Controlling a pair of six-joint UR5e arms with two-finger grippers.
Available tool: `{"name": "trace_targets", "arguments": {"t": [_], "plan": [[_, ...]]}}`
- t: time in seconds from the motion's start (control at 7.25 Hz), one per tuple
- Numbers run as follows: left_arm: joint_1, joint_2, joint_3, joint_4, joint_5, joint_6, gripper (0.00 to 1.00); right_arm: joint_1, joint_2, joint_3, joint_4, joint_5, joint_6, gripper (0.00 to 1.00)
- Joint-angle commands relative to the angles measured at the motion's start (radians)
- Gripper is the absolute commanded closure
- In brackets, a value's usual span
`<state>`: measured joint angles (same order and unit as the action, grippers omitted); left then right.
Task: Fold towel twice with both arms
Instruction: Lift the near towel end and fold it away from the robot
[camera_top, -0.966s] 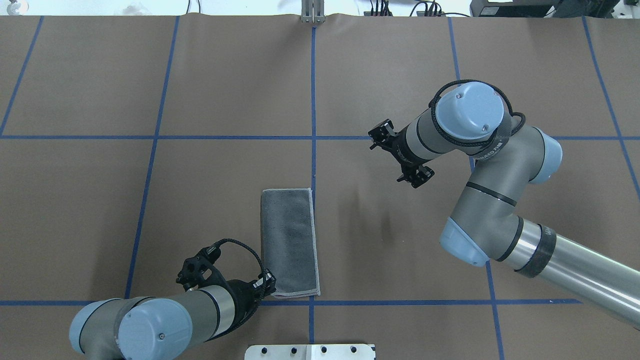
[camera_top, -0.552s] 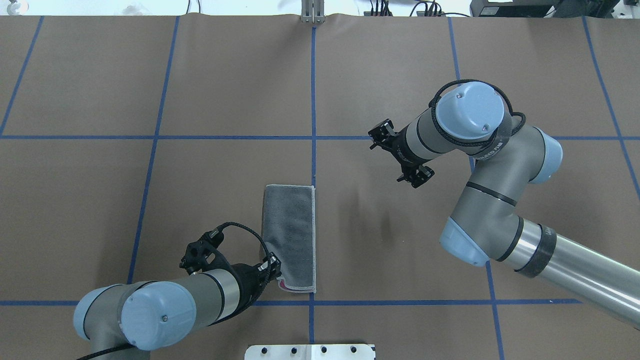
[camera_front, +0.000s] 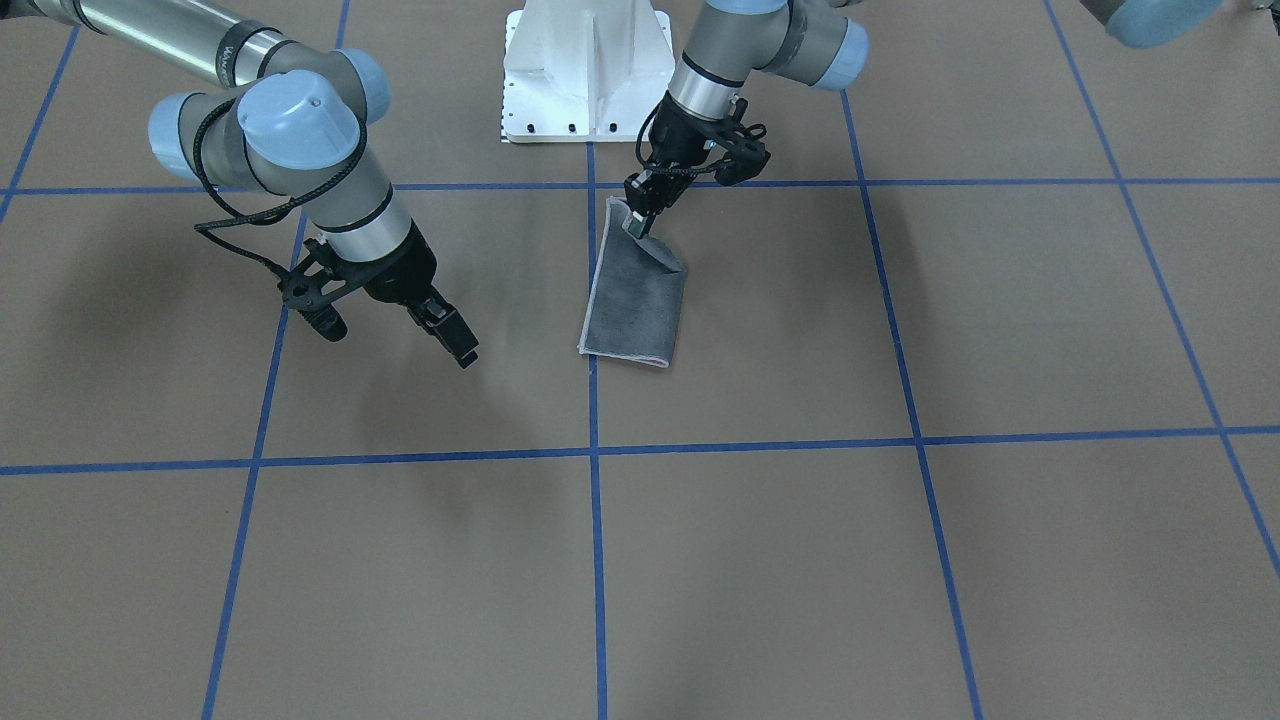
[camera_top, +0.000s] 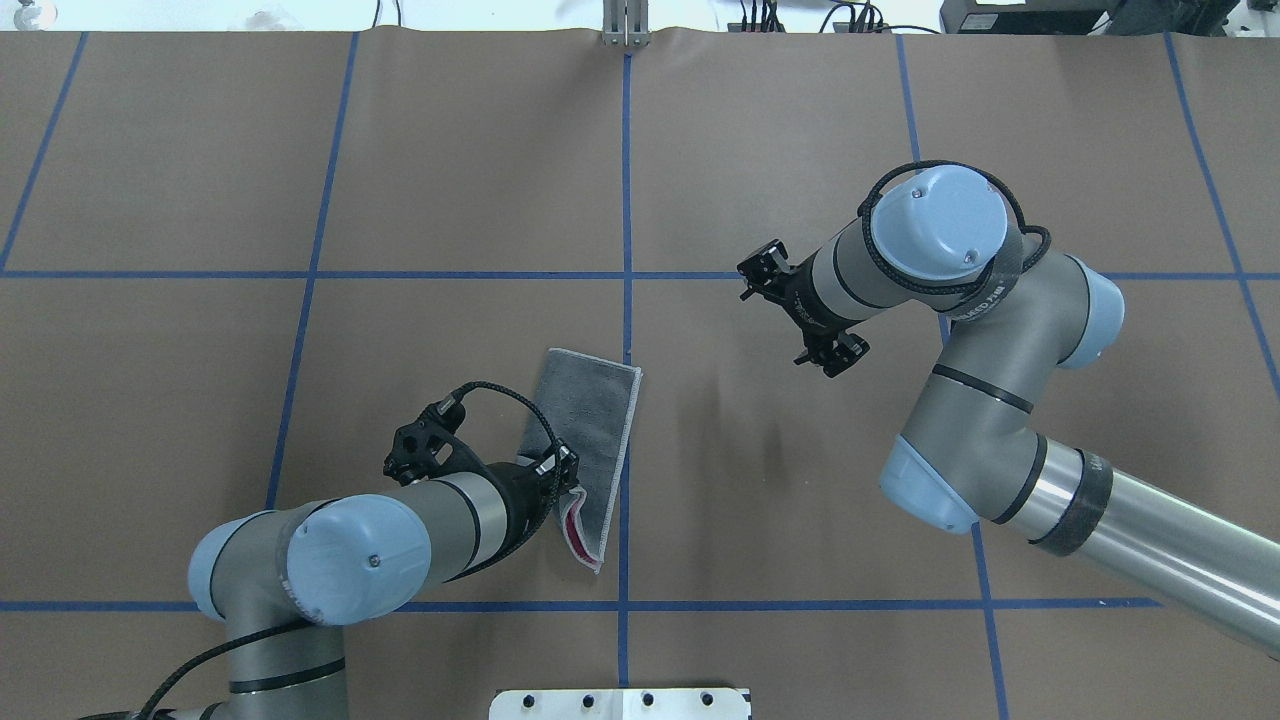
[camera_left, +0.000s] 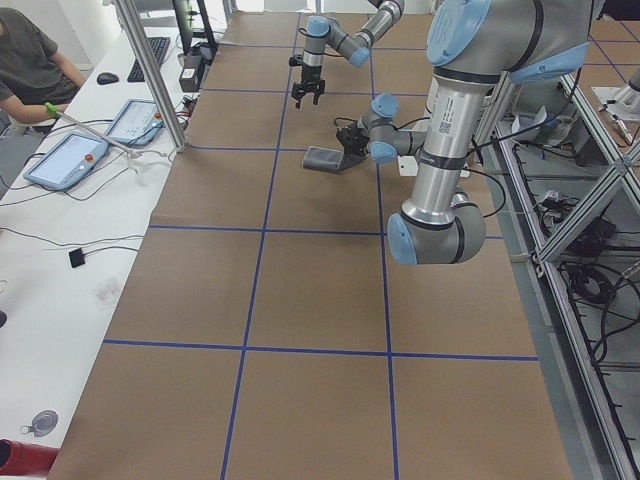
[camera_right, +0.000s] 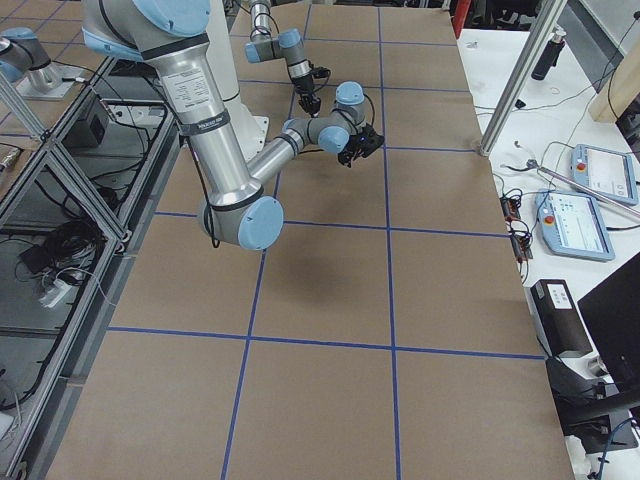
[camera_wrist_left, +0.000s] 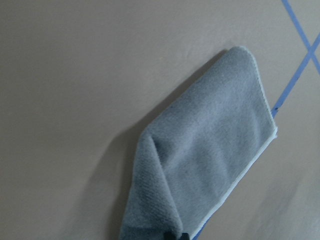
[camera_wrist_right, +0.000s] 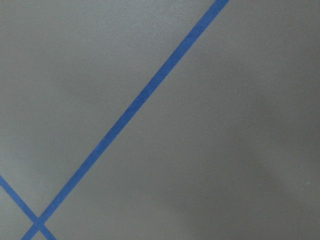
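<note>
— Anything besides the job itself?
— Brown table cover (camera_top: 450, 150), gridded with blue tape lines (camera_top: 627, 200). Small metal bracket (camera_top: 625, 30) at twelve o'clock in the overhead view, on the far edge.
— And off the table, from the left end?
— White bench (camera_left: 50, 280) at nine o'clock, carrying a tablet with a red button (camera_left: 65, 160), another tablet (camera_left: 135, 122), a keyboard (camera_left: 157, 50) and a mouse (camera_left: 107, 77). Seated person (camera_left: 30, 55) at ten o'clock. Aluminium post (camera_left: 152, 75) at eleven.
</note>
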<state>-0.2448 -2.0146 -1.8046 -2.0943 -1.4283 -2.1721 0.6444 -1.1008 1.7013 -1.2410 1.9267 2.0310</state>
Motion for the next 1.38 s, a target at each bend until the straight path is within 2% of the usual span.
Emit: {"name": "trace_targets", "arguments": {"t": [0.0,0.28,1.24], "plan": [[-0.048,-0.058,0.056,-0.003,-0.001,0.002,1.0,0.0,-0.001,0.0,0.0,0.0,0.0,0.0],[-0.109,-0.085,0.069,-0.001,-0.052,0.035,1.0,0.0,-0.002,-0.002,0.0,0.0,0.0,0.0],[-0.192,-0.257,0.257,-0.001,-0.067,0.072,1.0,0.0,-0.002,-0.008,0.002,0.0,0.0,0.0]]}}
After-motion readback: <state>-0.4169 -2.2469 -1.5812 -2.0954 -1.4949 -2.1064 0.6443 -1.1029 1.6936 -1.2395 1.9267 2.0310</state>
